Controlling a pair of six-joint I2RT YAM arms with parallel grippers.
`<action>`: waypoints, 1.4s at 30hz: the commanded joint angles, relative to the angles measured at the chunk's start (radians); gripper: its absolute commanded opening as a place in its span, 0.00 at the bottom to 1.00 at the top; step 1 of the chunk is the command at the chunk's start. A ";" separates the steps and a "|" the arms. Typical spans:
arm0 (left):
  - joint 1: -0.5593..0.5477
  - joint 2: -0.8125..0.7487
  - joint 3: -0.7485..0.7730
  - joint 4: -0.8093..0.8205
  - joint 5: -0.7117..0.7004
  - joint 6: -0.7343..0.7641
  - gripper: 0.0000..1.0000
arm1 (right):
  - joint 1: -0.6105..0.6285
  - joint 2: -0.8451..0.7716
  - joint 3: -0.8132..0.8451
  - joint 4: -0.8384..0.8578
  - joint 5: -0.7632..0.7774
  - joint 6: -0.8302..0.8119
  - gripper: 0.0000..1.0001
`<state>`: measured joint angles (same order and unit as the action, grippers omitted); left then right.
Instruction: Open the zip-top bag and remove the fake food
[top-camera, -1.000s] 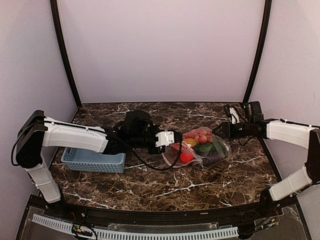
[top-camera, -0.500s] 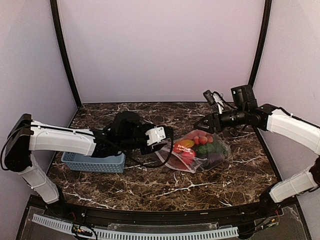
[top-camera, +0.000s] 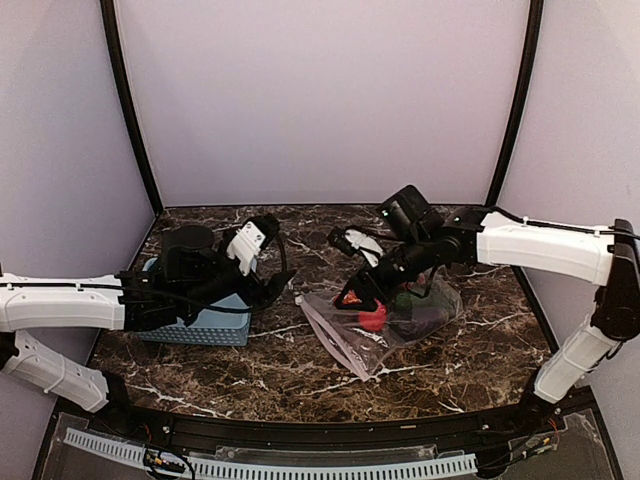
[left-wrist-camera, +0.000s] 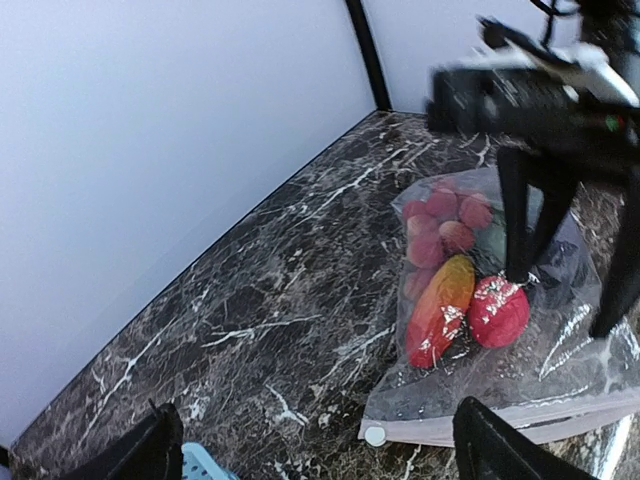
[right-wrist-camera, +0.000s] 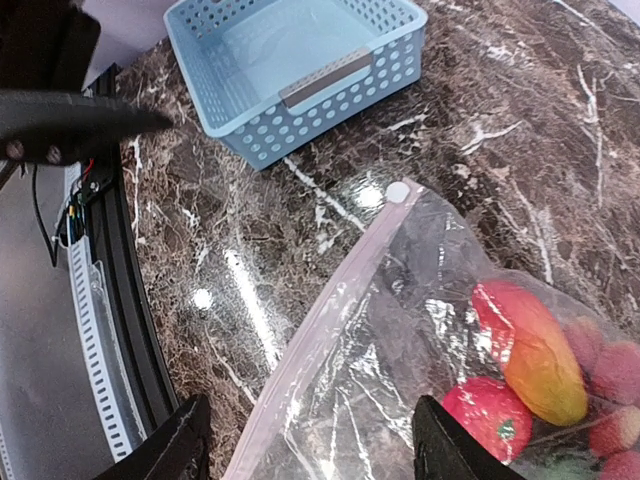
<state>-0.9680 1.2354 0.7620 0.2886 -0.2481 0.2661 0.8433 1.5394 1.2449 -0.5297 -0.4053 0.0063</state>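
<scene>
Dark marble table (top-camera: 300, 350) with white lines holds the zip-top bag (top-camera: 410, 325), which lies flat a bit right of the middle with the fake food (top-camera: 374, 318) inside it: red balls, an orange-red piece, a round red piece and something green. The right claw (top-camera: 362, 290) hangs over the bag with its two fingers apart, tips still well above the round red piece. The left claw (top-camera: 280, 285) is wide apart and empty, by the right end of the light-blue basket (top-camera: 195, 328), not touching the bag's pale zip strip (right-wrist-camera: 318, 345).
</scene>
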 joint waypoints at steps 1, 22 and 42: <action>-0.002 -0.067 -0.020 -0.051 -0.183 -0.175 0.97 | 0.102 0.074 0.056 -0.057 0.167 -0.006 0.66; 0.110 -0.285 -0.101 -0.186 -0.249 -0.406 0.99 | 0.335 0.380 0.283 -0.268 0.747 0.040 0.65; 0.112 -0.305 -0.163 -0.133 -0.215 -0.374 0.99 | 0.323 0.356 0.284 -0.273 0.745 0.031 0.02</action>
<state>-0.8608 0.9619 0.6312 0.1333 -0.4881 -0.1253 1.1694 1.9263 1.5330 -0.8177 0.3866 0.0326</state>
